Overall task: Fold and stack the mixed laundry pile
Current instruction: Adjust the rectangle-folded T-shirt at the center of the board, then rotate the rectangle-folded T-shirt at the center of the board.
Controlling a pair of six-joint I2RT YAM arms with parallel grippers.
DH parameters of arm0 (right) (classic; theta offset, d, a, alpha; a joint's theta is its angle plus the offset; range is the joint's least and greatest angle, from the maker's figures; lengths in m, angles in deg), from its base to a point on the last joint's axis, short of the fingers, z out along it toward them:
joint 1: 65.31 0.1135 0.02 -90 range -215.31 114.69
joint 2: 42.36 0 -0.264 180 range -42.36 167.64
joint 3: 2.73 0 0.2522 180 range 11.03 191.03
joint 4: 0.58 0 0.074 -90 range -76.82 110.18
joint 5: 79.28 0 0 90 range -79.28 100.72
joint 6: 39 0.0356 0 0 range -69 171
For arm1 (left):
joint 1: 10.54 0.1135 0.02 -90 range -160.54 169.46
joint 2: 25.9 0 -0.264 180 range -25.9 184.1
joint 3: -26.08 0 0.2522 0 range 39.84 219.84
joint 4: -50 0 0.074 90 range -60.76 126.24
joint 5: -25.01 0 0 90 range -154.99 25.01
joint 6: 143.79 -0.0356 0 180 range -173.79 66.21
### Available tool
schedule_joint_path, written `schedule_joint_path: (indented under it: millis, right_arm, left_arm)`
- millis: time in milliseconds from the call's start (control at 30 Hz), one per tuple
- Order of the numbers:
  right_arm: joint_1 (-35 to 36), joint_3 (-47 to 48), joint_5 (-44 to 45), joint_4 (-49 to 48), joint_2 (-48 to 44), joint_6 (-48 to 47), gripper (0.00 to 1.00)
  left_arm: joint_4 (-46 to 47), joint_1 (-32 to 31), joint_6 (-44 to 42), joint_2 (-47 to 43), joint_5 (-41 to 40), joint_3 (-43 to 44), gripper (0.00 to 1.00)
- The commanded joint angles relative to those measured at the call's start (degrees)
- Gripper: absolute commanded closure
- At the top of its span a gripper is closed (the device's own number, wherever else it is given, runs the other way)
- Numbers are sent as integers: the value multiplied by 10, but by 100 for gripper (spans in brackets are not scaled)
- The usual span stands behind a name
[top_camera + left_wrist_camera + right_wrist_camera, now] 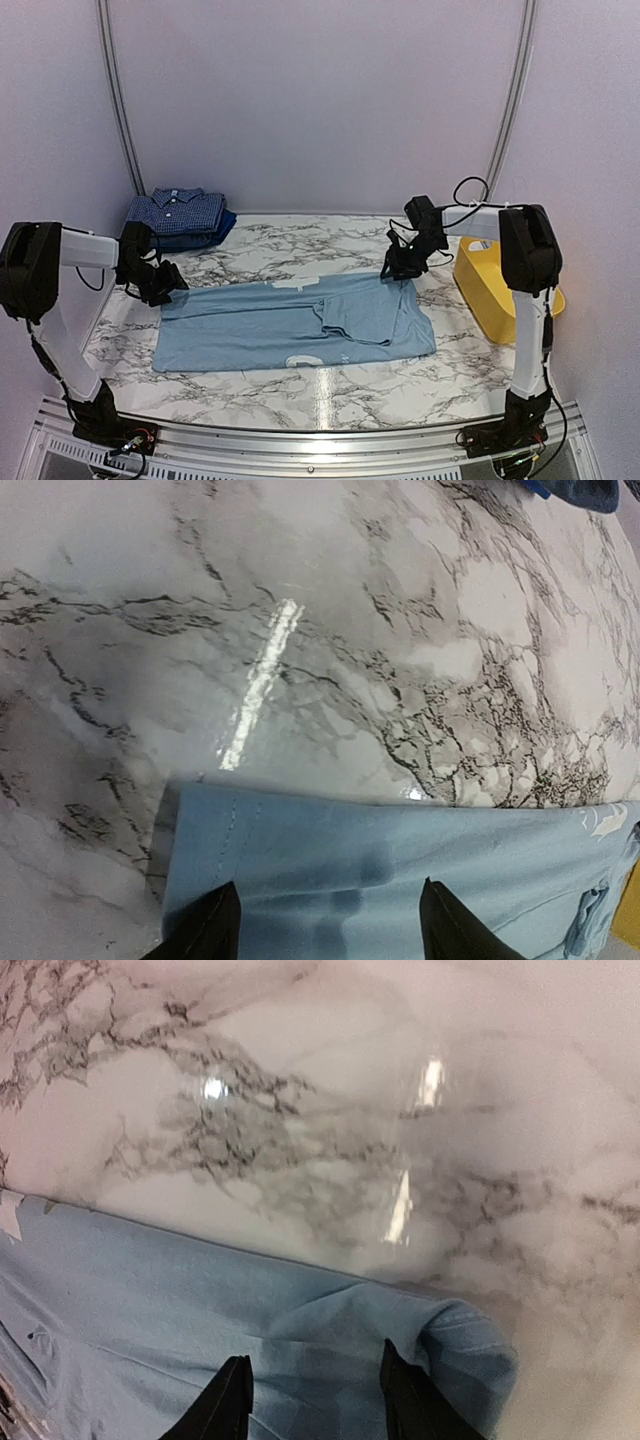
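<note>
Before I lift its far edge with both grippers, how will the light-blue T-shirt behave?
Likely floppy: the light-blue T-shirt lies flat and creased on the marble table, so its middle should sag. Probably light. The folded-in sleeve may flop open; the glossy top could let it slide.

Robot test booth, laboratory setting
White, grey-veined marble-pattern tabletop [300,385]; plain pale enclosure walls [320,100]; curved metal frame rails [115,100]; ribbed aluminium base rail [320,445] at near edge carrying white-and-black left robot arm [60,345] and matching right robot arm [530,340], cabling exposed
</note>
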Motion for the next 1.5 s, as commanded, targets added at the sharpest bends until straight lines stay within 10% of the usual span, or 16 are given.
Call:
schedule_joint_path:
  millis: [0,267,667,967,1233,1467]
  right_arm:
    - [-10,98,57,4,92,-13,55]
    - [-6,432,21,92,202,-29,53]
    - [51,120,-14,30,-57,2,52]
    - [86,-61,7,-40,-73,50,56]
    - [60,-8,54,-26,28,22,59]
    - [55,264,73,31,187,-39,60]
  left_arm:
    - [-24,12,4,-26,-46,-22,35]
    - [-32,-42,-85,-111,-5,18,35]
    - [-142,-142,-218,19,-147,155,44]
    - [-171,-165,-233,81,-202,156,62]
    - [-192,-186,-197,43,-209,68,76]
    - [-194,-237,-52,-24,-126,-40,84]
